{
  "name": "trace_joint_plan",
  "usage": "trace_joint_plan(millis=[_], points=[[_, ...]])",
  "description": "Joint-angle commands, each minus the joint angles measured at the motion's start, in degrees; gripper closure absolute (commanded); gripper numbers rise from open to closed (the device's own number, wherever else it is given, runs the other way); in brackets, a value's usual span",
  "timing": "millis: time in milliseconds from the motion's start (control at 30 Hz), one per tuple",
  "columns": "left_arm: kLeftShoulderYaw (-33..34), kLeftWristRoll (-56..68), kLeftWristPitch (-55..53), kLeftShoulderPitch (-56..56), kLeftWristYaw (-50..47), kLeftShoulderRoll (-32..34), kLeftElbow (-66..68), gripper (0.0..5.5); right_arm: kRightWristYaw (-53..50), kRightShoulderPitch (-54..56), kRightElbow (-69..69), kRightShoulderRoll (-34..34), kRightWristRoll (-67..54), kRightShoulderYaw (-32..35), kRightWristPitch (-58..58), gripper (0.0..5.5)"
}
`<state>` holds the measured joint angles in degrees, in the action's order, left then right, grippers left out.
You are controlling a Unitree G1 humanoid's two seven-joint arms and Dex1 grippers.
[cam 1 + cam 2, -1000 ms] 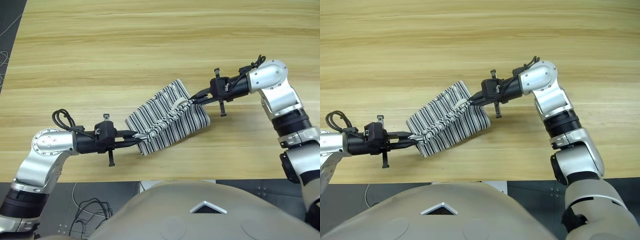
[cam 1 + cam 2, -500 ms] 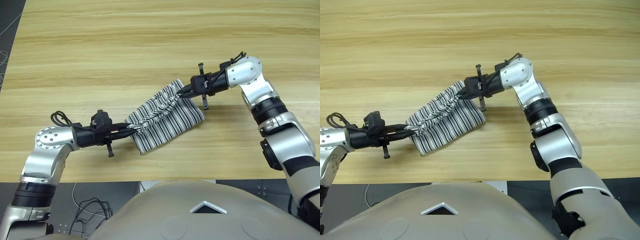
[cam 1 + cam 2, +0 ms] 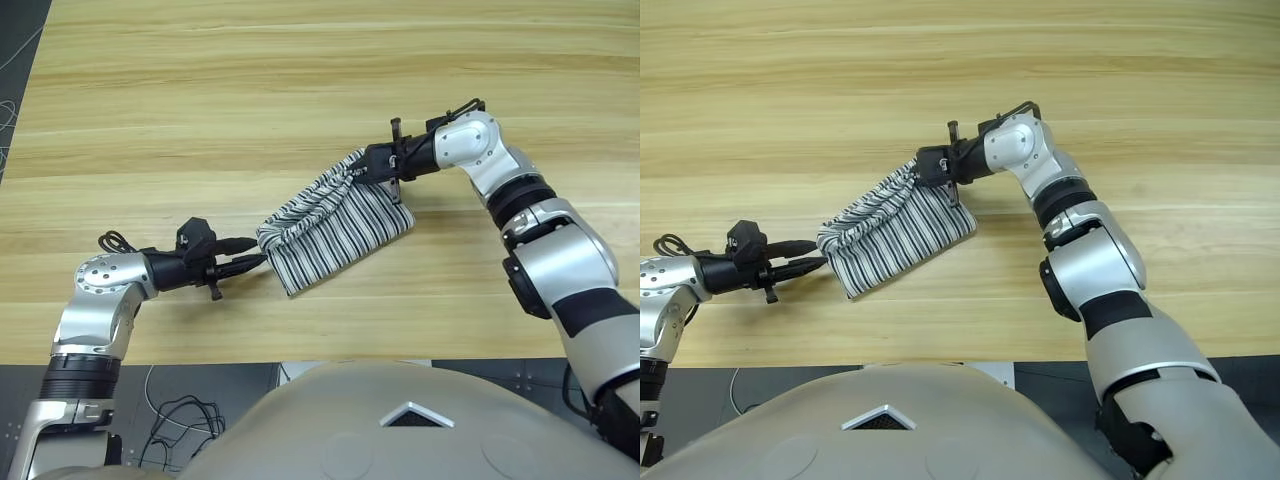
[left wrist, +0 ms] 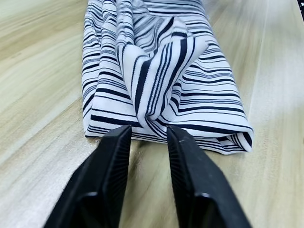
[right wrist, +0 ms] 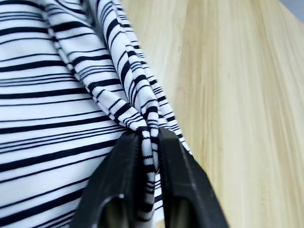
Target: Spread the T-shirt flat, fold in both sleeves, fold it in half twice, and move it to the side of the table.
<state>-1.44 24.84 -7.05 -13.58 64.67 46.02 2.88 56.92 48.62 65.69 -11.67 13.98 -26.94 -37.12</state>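
Our left gripper point(image 3: 252, 262) sits low toward the near left of the wooden table point(image 3: 200, 90). Its tips are right at the near end of the folded striped T-shirt point(image 3: 340, 225), which lies slantwise and is bunched along its far edge. Our right gripper point(image 3: 362, 172) meets the shirt's far right corner.

From the left wrist, we see that gripper's two black fingers point(image 4: 114, 161) spread apart with nothing between them; we cannot tell whether they touch the cloth.

From the right wrist, we see the fingers point(image 5: 118, 175) pinched tight on a raised fold of the shirt.
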Motion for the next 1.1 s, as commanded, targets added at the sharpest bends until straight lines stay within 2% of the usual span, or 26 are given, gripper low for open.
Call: trace_joint_plan(millis=[33, 167, 333, 433, 533, 633, 733, 833, 967, 1100], points=[[2.69, 0.17, -0.04, 1.48, 1.11, 0.1, 3.21, 3.67, -1.94, 2.87, 1.42, 0.39, 0.8, 1.58, -0.44, 4.5], [4.09, -0.81, 0.97, 3.88, 1.32, -0.49, 8.37, 3.67, -3.76, 3.86, 2.03, 1.31, -0.16, 3.88, -0.1, 4.5], [5.57, -0.6, 1.78, 3.6, 2.07, -0.75, 7.98, 3.67, -8.89, 5.17, 2.79, 1.21, 1.3, 5.26, -0.23, 4.5], [6.55, -0.42, 2.23, 2.98, 2.11, -0.95, 6.92, 3.67, -5.7, 3.74, 0.58, 1.37, -1.81, 6.96, -1.27, 4.5], [9.1, 0.3, 3.94, 3.56, 0.05, -2.7, 6.44, 3.67, 3.52, -2.08, -9.91, 2.57, -11.42, 10.16, 1.15, 4.5], [10.97, 1.65, 4.05, 4.66, -1.39, -4.57, 4.94, 3.67, 10.35, -10.94, -26.03, 2.28, -20.38, 10.23, 10.36, 4.5], [10.97, 1.44, 3.87, 5.08, -1.14, -5.09, 5.1, 3.67, 12.01, -18.75, -36.97, 1.44, -24.01, 8.95, 17.95, 4.5], [10.83, 0.93, 3.99, 4.97, -0.91, -5.55, 5.22, 3.67, 11.19, -23.48, -41.87, 1.86, -24.47, 7.95, 21.79, 4.5], [10.37, 0.51, 4.43, 5.89, -0.37, -5.95, 6.21, 3.67, 9.06, -25.68, -41.7, 4.23, -22.93, 6.33, 22.36, 4.5], [9.76, -0.31, 5.35, 6.96, 0.01, -6.48, 7.51, 3.67, 4.38, -24.2, -32.09, 7.65, -18.74, 5.01, 17.45, 4.5]])
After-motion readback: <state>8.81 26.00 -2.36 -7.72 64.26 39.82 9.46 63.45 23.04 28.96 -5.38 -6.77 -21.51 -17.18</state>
